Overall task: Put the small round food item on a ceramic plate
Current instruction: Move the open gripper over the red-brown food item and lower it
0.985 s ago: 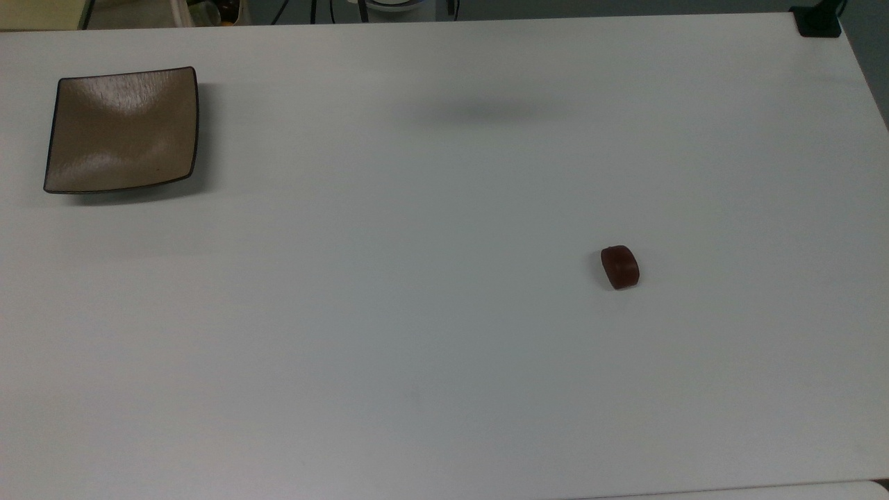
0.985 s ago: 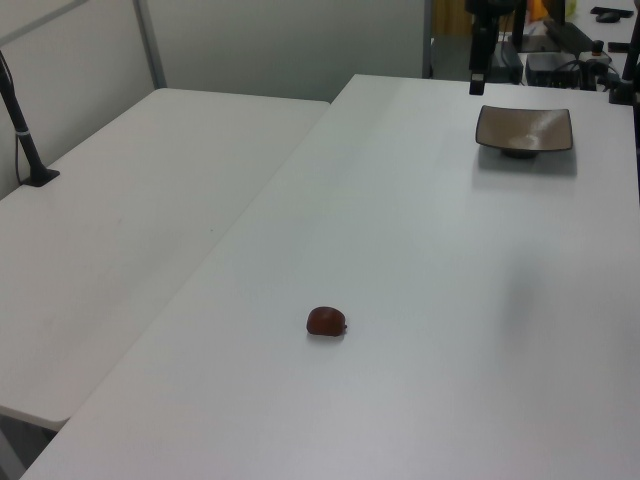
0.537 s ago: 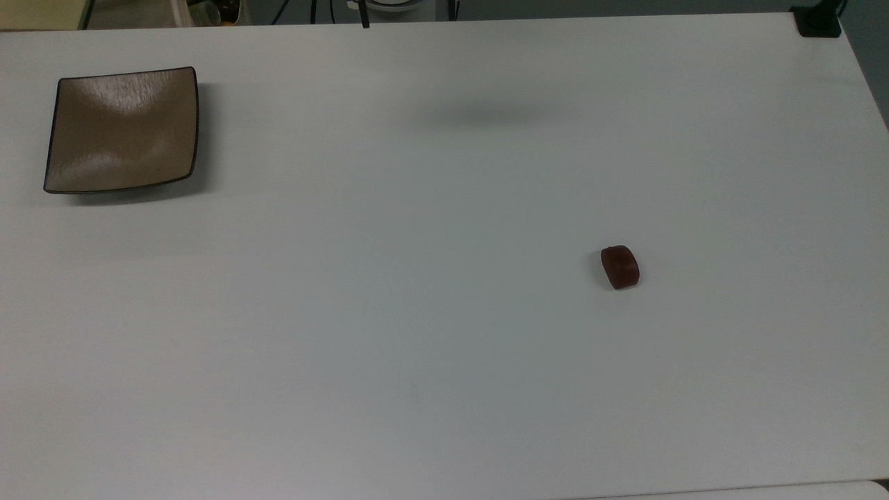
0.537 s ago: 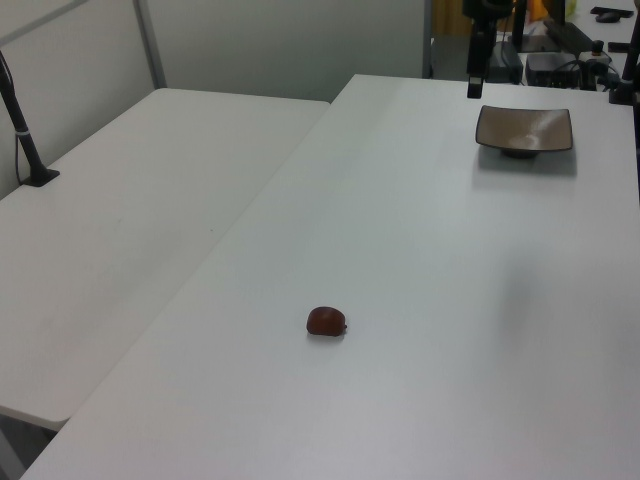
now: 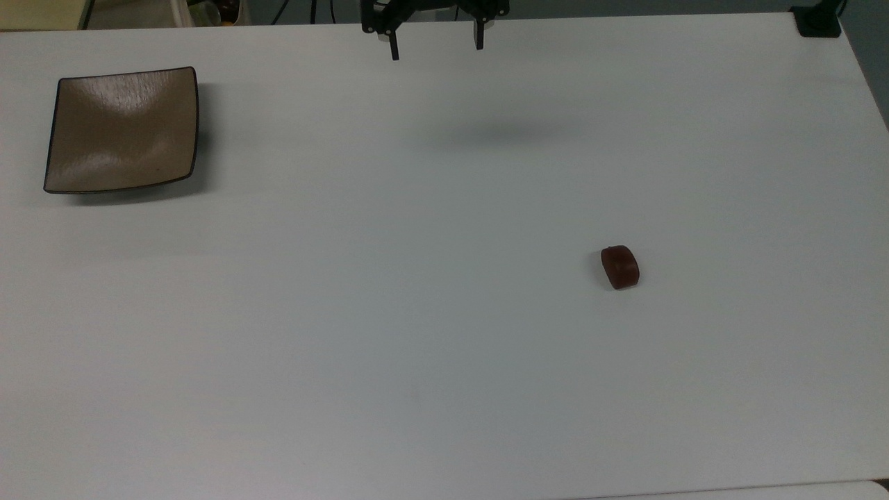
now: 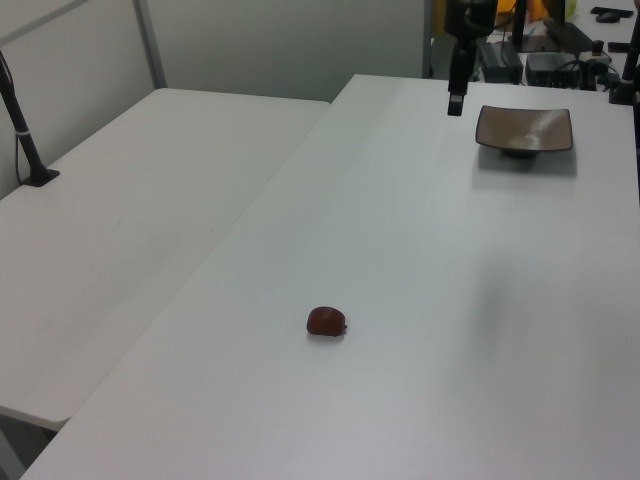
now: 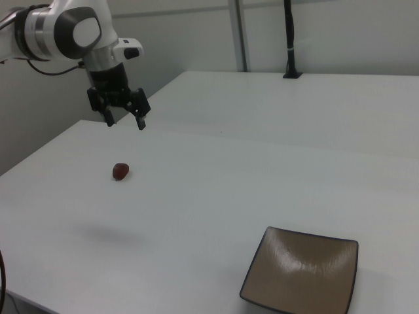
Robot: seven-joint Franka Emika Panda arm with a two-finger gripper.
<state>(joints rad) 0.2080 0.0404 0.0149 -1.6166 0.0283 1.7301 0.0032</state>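
Note:
The small round food item (image 5: 619, 267) is a dark reddish-brown lump lying on the white table (image 5: 430, 333) toward the top view's right; it also shows as the food item (image 6: 326, 321) and the food item (image 7: 120, 171). The ceramic plate (image 5: 121, 128) is square, tan-brown with a dark rim, bare, at the top view's far left, seen too as the plate (image 6: 524, 130) and the plate (image 7: 301, 273). My gripper (image 5: 436, 45) hangs open in the air at the table's far edge, fingers (image 7: 140, 122) spread with nothing between them, well away from both things. The gripper (image 7: 124, 121) is high above the table.
A second white table (image 6: 140, 230) adjoins at the left view's left. A black pole (image 7: 289, 39) on a clamp stands on it. Black equipment (image 6: 545, 45) sits beyond the plate. A black clamp (image 5: 818, 21) sits at the top view's upper right corner.
The gripper has come into the top view from its upper edge, and its shadow on the table has shifted toward the top view's right. The food item and the plate have not moved.

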